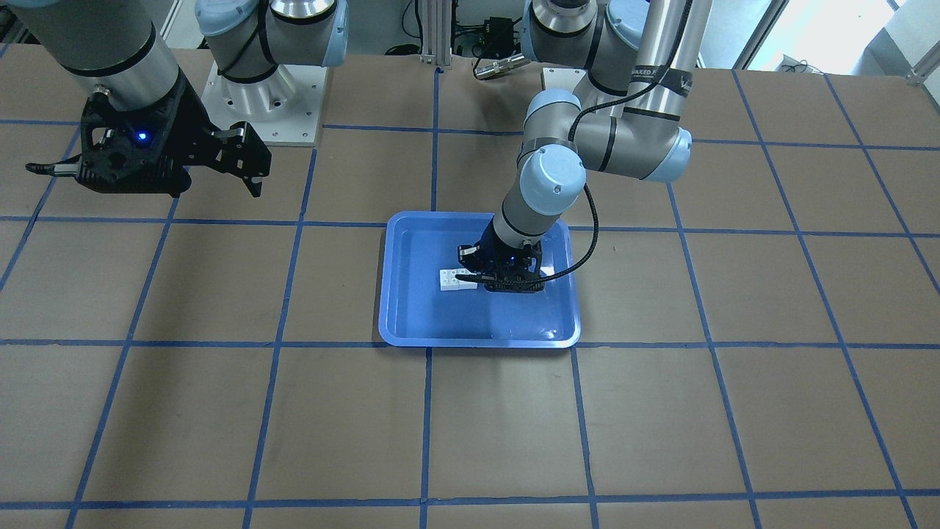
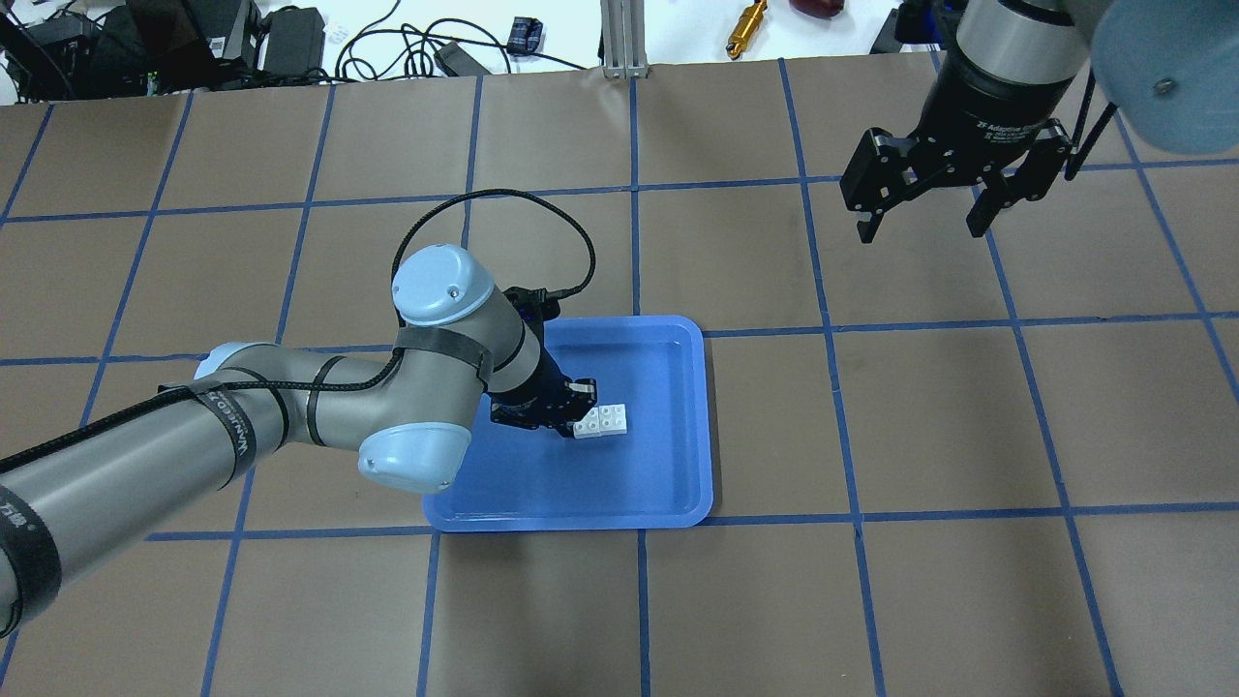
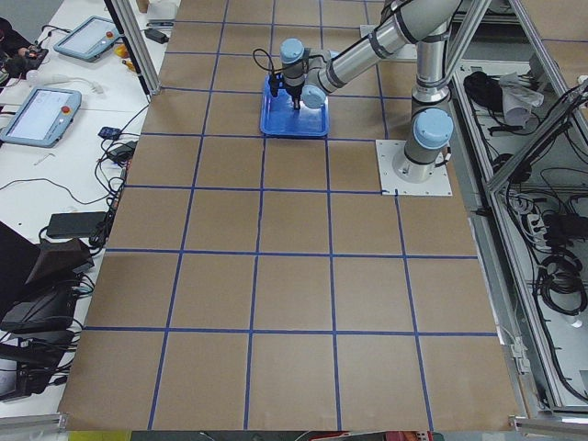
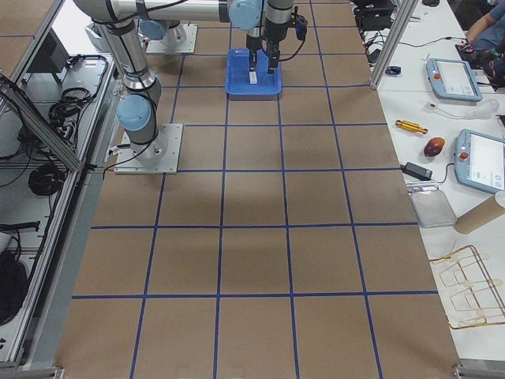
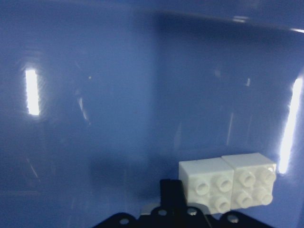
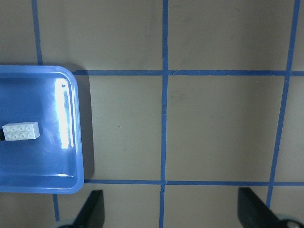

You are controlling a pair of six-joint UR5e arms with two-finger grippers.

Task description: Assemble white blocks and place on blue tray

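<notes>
The blue tray (image 2: 678, 484) lies mid-table, also in the front view (image 1: 411, 323). The joined white blocks (image 2: 602, 422), studs up, sit low over its floor and also show in the front view (image 1: 454, 281), the left wrist view (image 5: 228, 183) and the right wrist view (image 6: 20, 131). My left gripper (image 2: 573, 418) reaches down into the tray and is shut, empty, beside the blocks' end nearest it. Its dark fingers are closed together by that end. My right gripper (image 2: 924, 227) hangs open and empty high above the table, off to the tray's right.
The table is brown paper with a blue tape grid (image 2: 823, 329). Cables, a brass tool (image 2: 747, 19) and electronics lie beyond the far edge. Both arm bases (image 1: 261, 95) stand at the robot's side. Tablets lie on side benches (image 4: 454, 79).
</notes>
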